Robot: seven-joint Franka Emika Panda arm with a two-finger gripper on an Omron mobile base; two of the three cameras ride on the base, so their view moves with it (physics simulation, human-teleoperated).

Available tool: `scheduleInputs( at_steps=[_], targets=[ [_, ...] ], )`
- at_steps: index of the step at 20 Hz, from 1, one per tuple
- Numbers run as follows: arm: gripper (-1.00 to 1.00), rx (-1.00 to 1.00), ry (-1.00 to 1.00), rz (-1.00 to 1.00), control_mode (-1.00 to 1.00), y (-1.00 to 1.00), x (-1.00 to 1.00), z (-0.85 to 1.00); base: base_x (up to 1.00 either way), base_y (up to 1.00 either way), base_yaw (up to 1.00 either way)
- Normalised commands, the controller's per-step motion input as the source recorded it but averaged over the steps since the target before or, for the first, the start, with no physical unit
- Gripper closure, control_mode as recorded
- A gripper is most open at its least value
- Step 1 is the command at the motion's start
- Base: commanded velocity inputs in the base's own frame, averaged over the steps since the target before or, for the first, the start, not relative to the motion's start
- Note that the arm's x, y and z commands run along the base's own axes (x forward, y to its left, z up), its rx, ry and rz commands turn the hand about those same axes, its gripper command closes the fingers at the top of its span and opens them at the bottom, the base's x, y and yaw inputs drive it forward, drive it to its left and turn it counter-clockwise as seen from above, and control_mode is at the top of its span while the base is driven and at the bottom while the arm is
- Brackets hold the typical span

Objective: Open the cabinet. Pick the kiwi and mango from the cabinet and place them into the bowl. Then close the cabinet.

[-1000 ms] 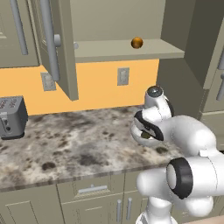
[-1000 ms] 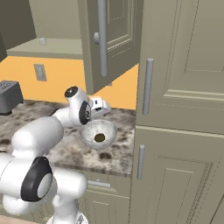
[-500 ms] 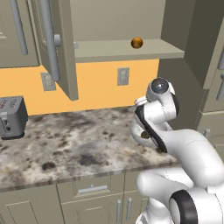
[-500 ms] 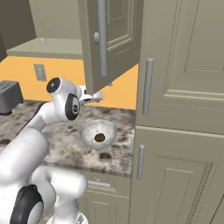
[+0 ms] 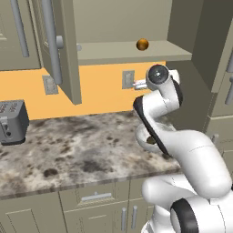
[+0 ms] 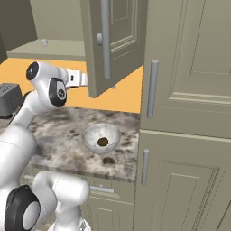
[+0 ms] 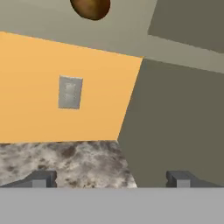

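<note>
Since the earlier frame the arm has risen from the speckled whitish bowl (image 6: 101,137), where the dark brown kiwi (image 6: 103,141) lies. We raise the spread, empty tool (image 7: 112,178) level with the round orange-brown mango (image 5: 142,44) on the cabinet shelf (image 5: 109,49), then straddle it.

A white robot arm (image 6: 43,90) reaches toward the orange wall beneath the cabinet (image 6: 113,40), whose door stands open. On the speckled counter (image 6: 63,135) to its right sits the bowl (image 6: 100,137), holding the kiwi (image 6: 103,141). A tall cupboard (image 6: 185,113) rises at right.
</note>
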Motion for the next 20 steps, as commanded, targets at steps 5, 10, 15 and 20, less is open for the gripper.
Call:
scheduleInputs(
  at_steps=[5,10,15,20],
  targets=[
    [-1.0,0.13,0.0,-0.05,-1.0,0.0,0.01,1.0,0.0,0.0,0.0],
    [-1.0,0.12,-0.01,-0.04,-1.0,0.0,0.0,0.93,0.0,0.0,0.0],
    [-1.0,0.04,-0.05,0.01,-1.0,0.0,0.01,0.08,0.0,0.0,0.0],
    [-1.0,0.0,-0.07,0.0,-1.0,0.0,0.33,0.0,0.0,0.0,0.0]
  ],
)
